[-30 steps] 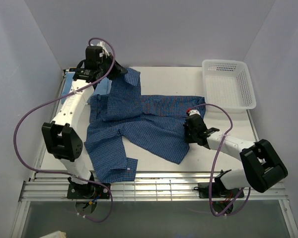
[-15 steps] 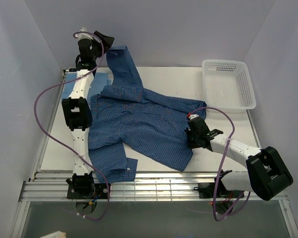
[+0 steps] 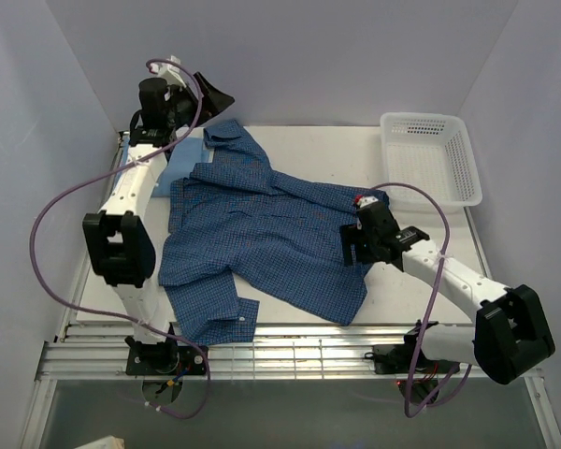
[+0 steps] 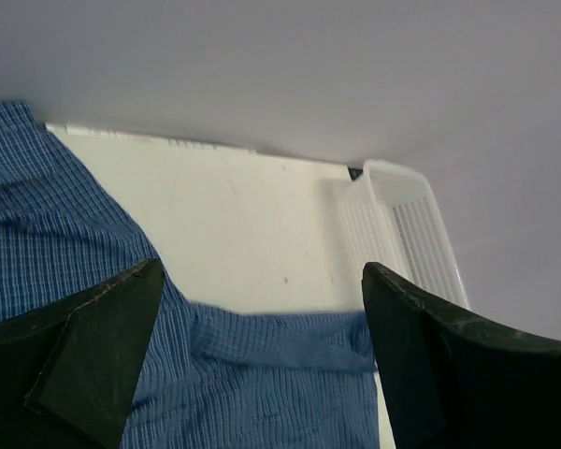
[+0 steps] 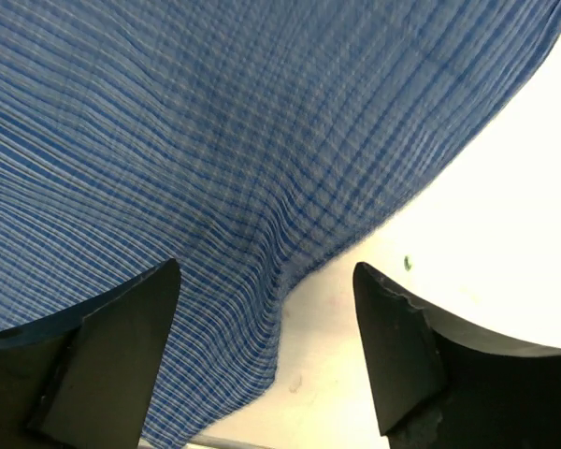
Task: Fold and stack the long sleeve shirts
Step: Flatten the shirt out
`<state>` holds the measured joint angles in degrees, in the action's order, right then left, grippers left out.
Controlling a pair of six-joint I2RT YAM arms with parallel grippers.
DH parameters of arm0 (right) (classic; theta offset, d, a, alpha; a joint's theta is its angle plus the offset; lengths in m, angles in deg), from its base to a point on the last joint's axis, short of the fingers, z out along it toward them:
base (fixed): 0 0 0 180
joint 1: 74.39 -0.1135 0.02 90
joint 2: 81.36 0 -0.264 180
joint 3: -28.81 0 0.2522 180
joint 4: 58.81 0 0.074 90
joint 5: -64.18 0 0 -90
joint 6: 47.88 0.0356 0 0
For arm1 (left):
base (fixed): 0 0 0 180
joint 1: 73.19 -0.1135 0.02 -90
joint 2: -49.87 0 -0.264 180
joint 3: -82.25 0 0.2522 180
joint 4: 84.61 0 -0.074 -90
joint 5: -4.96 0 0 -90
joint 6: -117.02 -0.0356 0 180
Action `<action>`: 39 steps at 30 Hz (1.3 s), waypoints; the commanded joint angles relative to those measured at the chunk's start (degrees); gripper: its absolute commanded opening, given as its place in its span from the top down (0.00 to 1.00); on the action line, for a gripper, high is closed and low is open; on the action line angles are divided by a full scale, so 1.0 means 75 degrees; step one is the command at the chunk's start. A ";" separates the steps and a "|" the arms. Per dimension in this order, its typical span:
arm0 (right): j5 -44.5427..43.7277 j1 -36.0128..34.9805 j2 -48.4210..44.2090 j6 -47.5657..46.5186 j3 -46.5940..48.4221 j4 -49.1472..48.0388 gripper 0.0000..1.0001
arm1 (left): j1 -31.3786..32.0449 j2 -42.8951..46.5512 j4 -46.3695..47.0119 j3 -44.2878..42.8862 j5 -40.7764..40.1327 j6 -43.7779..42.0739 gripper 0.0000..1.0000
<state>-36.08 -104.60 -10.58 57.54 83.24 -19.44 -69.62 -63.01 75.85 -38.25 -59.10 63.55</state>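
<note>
The checked shirt [image 3: 262,234], dark blue and rumpled, lies spread across the bench [image 3: 318,150]. One sleeve sits at the far left beside the plain light blue shirt [image 3: 185,161], with the body reaching right and the other sleeve lying near the front edge. The left fingers [image 4: 75,365] hang spread and empty above the far-left corner, while the right fingers [image 5: 84,355], also apart and holding nothing, hover just over the shirt's right hem.

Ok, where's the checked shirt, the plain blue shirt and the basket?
checked shirt [image 3: 271,234], top view, its middle.
plain blue shirt [image 3: 182,161], top view, uncovered part.
basket [image 3: 428,164], top view, mesh floor.
</note>
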 commanded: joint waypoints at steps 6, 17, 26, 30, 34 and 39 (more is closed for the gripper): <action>0.0056 0.0021 0.0834 -0.1364 0.1959 -0.0953 0.10 | 0.1093 0.2851 -0.0952 0.4266 0.0008 -0.0640 0.02; 0.0348 0.0115 0.4260 -0.0955 0.4678 -0.1410 0.10 | 0.2043 0.2337 -0.0670 0.6438 0.0503 0.0331 0.02; 0.1111 0.0384 0.5608 -0.0147 0.5218 -0.2030 0.10 | 0.2184 0.1832 -0.0881 0.7095 0.0480 0.0355 0.02; 0.0748 0.0560 0.6053 -0.0064 0.5698 -0.2441 0.10 | 0.2184 0.1715 -0.1244 0.7130 0.0375 0.0238 0.02; 0.0502 0.0817 0.6522 -0.0111 0.6377 -0.2861 0.10 | 0.2195 0.1750 -0.1397 0.7446 0.0444 0.0378 0.02; 0.0162 0.1099 0.7726 -0.0601 0.7464 -0.3156 0.10 | 0.2195 0.1738 -0.1573 0.7938 0.0667 0.0461 0.02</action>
<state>-31.93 -97.81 42.34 55.14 133.14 -38.65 -53.46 -49.15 70.51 17.20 -53.20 67.36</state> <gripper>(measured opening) 0.900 0.976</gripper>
